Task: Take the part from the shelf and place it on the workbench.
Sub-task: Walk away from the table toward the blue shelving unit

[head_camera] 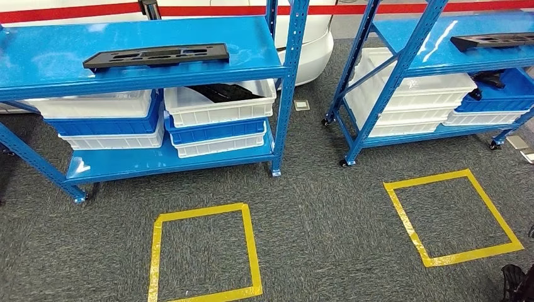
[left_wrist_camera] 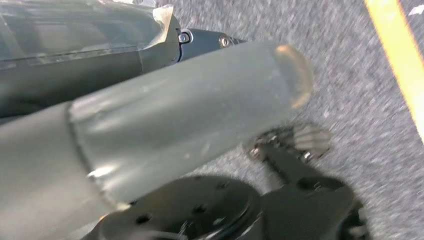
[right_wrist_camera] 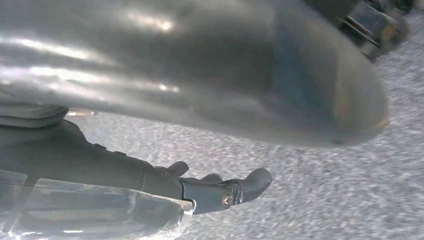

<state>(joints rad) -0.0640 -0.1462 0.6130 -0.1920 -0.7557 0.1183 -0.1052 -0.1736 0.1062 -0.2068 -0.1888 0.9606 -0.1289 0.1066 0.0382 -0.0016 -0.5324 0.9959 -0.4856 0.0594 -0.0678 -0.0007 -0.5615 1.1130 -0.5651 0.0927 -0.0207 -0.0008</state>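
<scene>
Two blue shelves (head_camera: 145,47) are standing on grey carpet (head_camera: 327,214), each carrying a black part (head_camera: 156,55). Yellow tape squares (head_camera: 204,255) are marking the carpet. Both robot hands, left (left_wrist_camera: 185,125) and right (right_wrist_camera: 215,192), are hanging empty, fingers uncurled.

Your head view looks forward and down from high up at the blue shelf (head_camera: 145,47), with the grey carpet (head_camera: 315,214) nearer you. Both wrist views sit very close behind their hands, facing that same carpet (left_wrist_camera: 350,60) (right_wrist_camera: 325,190).
</scene>
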